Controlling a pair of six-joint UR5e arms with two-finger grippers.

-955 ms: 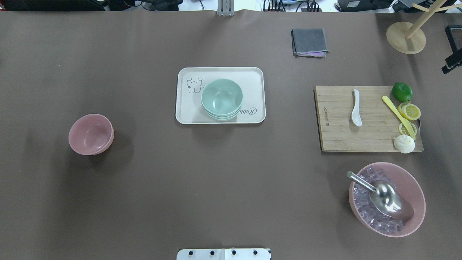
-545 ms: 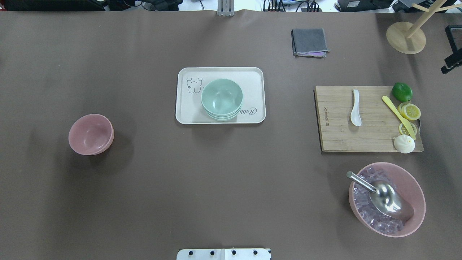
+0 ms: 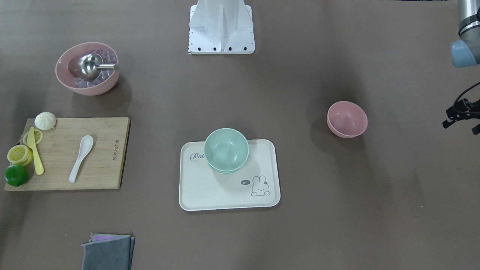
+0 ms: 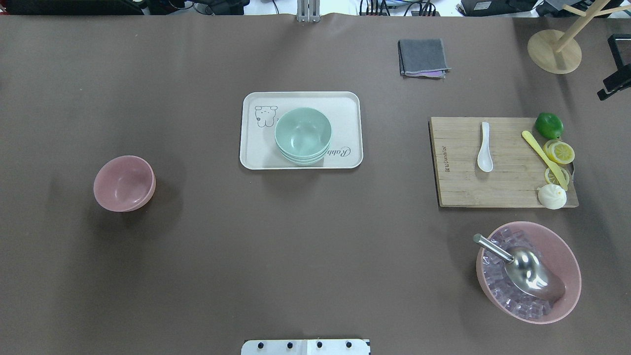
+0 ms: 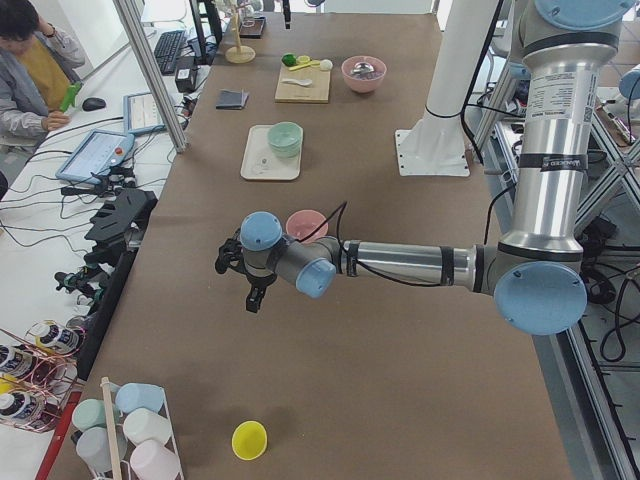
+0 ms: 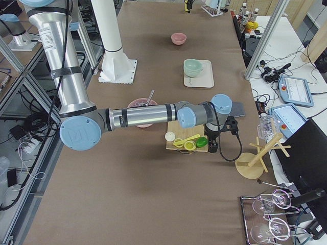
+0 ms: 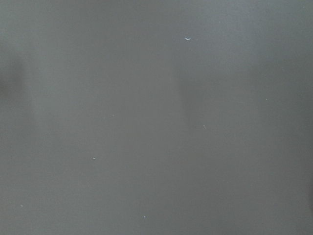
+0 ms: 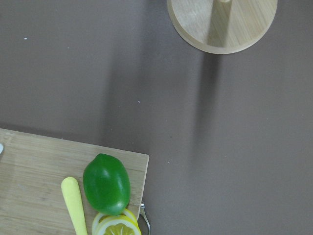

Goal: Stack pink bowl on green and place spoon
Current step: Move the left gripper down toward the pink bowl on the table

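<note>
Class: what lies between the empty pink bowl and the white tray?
Nothing: in the overhead view, only bare table separates empty pink bowl and tray.

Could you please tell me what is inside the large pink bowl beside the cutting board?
The large pink bowl holds clear cubes, with a metal scoop lying on them. Its bottom is hidden under the cubes.

a robotics lab: an operator (image 5: 30, 62) is sitting by a keyboard (image 5: 168, 50) and a tablet (image 5: 95, 155), and loose cables (image 5: 45, 192) are trailing beside the brown-covered bench (image 5: 360, 390).
</note>
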